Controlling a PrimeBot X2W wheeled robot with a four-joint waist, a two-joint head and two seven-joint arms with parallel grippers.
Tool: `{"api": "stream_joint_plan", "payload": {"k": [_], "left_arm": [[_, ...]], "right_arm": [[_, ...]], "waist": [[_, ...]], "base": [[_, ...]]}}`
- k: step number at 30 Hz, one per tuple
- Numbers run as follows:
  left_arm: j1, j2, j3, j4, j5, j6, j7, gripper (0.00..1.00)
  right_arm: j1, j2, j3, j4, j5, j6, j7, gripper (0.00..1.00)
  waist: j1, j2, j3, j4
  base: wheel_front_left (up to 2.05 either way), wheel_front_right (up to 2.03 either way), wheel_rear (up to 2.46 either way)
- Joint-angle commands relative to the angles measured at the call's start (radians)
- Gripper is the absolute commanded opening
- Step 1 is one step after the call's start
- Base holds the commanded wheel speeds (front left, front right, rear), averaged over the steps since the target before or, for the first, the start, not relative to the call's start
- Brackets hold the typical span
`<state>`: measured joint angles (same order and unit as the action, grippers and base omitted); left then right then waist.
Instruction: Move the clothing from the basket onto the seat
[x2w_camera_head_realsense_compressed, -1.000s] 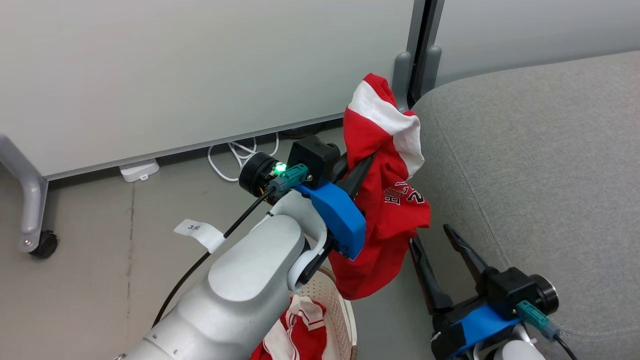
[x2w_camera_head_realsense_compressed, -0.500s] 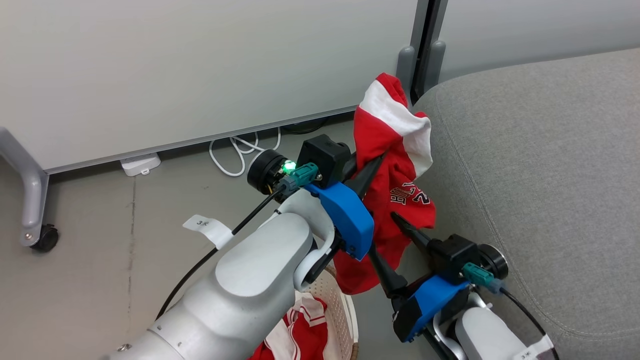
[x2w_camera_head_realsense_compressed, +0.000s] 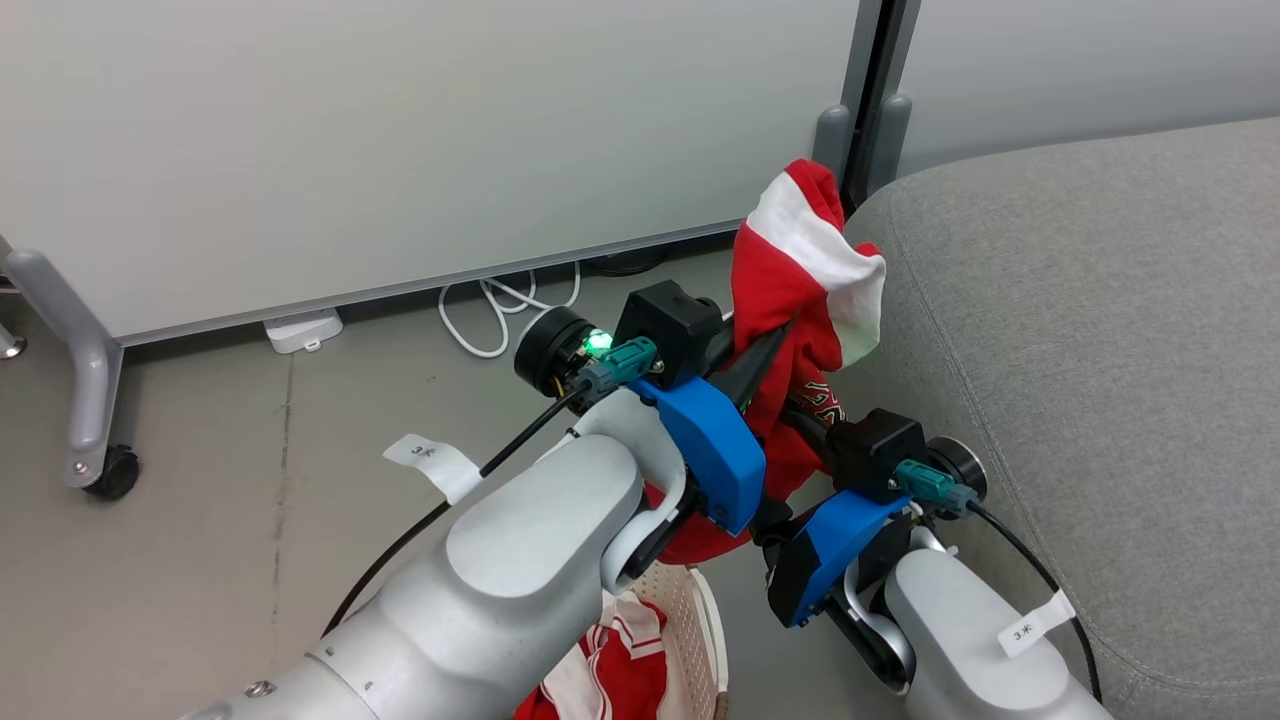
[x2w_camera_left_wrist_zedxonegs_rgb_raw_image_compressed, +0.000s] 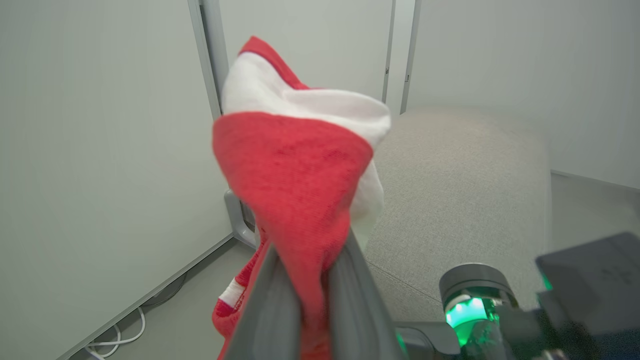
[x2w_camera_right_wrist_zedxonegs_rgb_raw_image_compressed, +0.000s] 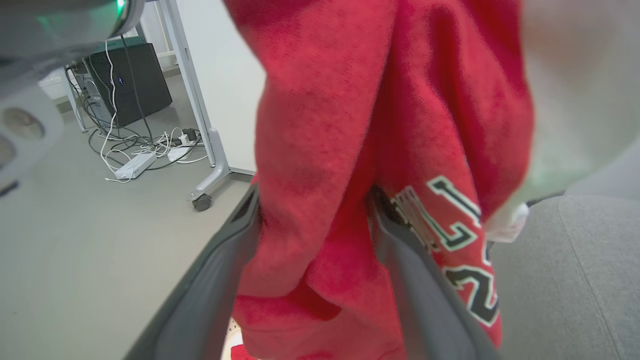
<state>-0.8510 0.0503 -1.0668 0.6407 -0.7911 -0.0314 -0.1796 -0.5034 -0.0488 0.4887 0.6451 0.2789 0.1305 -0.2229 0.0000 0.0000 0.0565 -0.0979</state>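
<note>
Head view: holds the red garment with the white band (x2w_camera_head_realsense_compressed: 800, 270) aloft in the left hand (x2w_camera_head_realsense_compressed: 775, 340), fingers pinched narrow on a fold. Lets the cloth hang toward 6 o'clock, just beside the rounded corner of the grey seat (x2w_camera_head_realsense_compressed: 1100, 320) at 3 o'clock; contact with it cannot be told. Has the right hand (x2w_camera_head_realsense_compressed: 798, 420) at 5 o'clock of the left, fingers pushed into the lower cloth. Shows the basket (x2w_camera_head_realsense_compressed: 700, 620) at 6 o'clock, below the hanging cloth, with the striped red-and-white garment (x2w_camera_head_realsense_compressed: 610, 665) lying inside. Shows a white cable (x2w_camera_head_realsense_compressed: 500, 310) on the floor (x2w_camera_head_realsense_compressed: 250, 520) at 10 o'clock.

Left wrist view: clamps the left hand (x2w_camera_left_wrist_zedxonegs_rgb_raw_image_compressed: 309, 260) nearly closed on the red garment with the white band (x2w_camera_left_wrist_zedxonegs_rgb_raw_image_compressed: 295, 170), which stands up toward 12 o'clock. Places the seat (x2w_camera_left_wrist_zedxonegs_rgb_raw_image_compressed: 460, 190) behind it at 3 o'clock.

Right wrist view: sets the right hand (x2w_camera_right_wrist_zedxonegs_rgb_raw_image_compressed: 314, 195) fully open around a thick fold of the red garment with the white band (x2w_camera_right_wrist_zedxonegs_rgb_raw_image_compressed: 330, 100), cloth touching both inner faces; cannot tell whether pressed. Drapes white-edged lettering over the finger at 4 o'clock. Puts the seat (x2w_camera_right_wrist_zedxonegs_rgb_raw_image_compressed: 575, 260) at 4 o'clock and a caster (x2w_camera_right_wrist_zedxonegs_rgb_raw_image_compressed: 202, 202) at 9 o'clock.
</note>
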Motion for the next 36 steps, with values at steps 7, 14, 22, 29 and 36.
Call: {"api": "stream_joint_plan", "payload": {"k": [7, 14, 22, 29, 36], "left_arm": [[-0.028, 0.001, -0.033, 0.002, -0.033, 0.016, -0.017, 0.00], [-0.042, 0.001, -0.053, 0.014, -0.053, 0.024, -0.025, 0.00], [-0.054, 0.000, -0.066, 0.030, -0.067, 0.027, -0.035, 0.00], [-0.061, 0.001, -0.079, 0.046, -0.081, 0.027, -0.041, 0.13], [-0.061, 0.001, -0.092, 0.057, -0.098, 0.033, -0.045, 1.00]], "right_arm": [[-0.060, -0.003, 0.016, 0.077, 0.020, 0.000, -0.023, 1.00], [-0.073, -0.003, 0.032, 0.111, 0.038, 0.000, -0.030, 0.00], [-0.070, -0.003, 0.029, 0.126, 0.048, 0.000, -0.037, 0.00], [-0.071, -0.003, 0.027, 0.131, 0.046, 0.000, -0.040, 0.00], [-0.069, -0.003, 0.032, 0.132, 0.046, 0.000, -0.042, 0.00]], "waist": [[0.0000, 0.0000, -0.008, 0.010], [0.0000, 0.0000, -0.009, 0.008], [0.0000, 0.0000, -0.008, 0.006], [0.0000, 0.0000, -0.006, 0.003], [0.0000, 0.0000, -0.008, 0.003]], "base": [[0.00, 0.00, 0.00], [0.00, 0.00, 0.00], [0.00, 0.00, 0.00], [0.00, 0.00, 0.00], [0.00, 0.00, 0.00]]}}
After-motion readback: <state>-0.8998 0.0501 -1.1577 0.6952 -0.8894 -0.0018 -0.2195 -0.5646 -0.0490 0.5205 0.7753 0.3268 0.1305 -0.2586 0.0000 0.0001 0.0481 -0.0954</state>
